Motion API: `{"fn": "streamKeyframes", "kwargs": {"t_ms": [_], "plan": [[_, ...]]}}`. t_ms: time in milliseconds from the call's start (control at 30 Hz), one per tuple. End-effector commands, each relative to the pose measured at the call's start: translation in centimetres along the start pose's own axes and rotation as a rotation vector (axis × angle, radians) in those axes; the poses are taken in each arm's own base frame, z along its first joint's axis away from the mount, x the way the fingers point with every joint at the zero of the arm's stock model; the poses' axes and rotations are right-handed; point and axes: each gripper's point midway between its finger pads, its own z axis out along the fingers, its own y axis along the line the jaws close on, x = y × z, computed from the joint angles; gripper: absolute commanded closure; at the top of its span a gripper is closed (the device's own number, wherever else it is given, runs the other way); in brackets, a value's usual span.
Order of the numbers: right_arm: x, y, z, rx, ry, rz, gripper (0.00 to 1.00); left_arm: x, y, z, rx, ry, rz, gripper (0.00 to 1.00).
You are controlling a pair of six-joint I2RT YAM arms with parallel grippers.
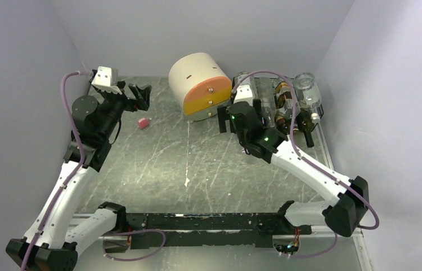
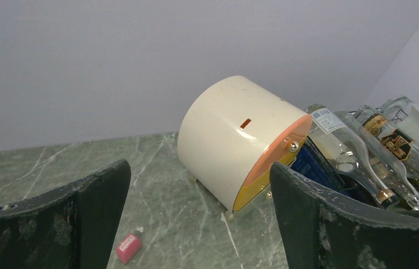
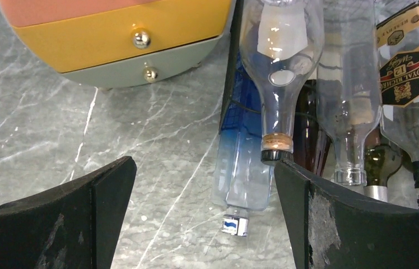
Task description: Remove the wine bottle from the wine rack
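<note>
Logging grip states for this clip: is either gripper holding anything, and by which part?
Nothing is held. The left gripper and the right gripper both stand wide open; the right one faces the bottles neck-on but grips none.

Off-task items I can see on the worktop (image 1: 186, 164)

From my feed, a round drawer unit (image 1: 200, 86) stands on small feet towards the far side of the grey-green marbled worktop, near the pale back wall (image 1: 197, 28). Its body is cream with a small orange mark on top. Its face is banded peach, yellow-orange and grey-green, with a small metal knob on each of the three bands. A small pink block (image 1: 143, 122) lies flat to its left, apart from it.
</note>
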Motion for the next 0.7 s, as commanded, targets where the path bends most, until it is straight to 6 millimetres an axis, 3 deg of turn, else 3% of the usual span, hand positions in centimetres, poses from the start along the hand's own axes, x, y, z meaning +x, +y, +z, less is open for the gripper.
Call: {"fn": "streamKeyframes", "kwargs": {"t_ms": [0, 267, 667], "plan": [[-1.1, -1.1, 1.2, -0.004, 0.007, 0.081, 0.0, -0.1, -0.5, 0.1, 0.033, 0.007, -0.017, 0.02], [-0.5, -5.0, 5.0, -0.139, 0.102, 0.23, 0.0, 0.1, -0.6, 0.2, 0.043, 0.01, -0.025, 0.02], [1.6, -7.8, 9.1, -0.241, 0.272, 0.38, 0.0, 0.4, -0.7, 0.3, 0.053, 0.02, -0.026, 0.02]]}}
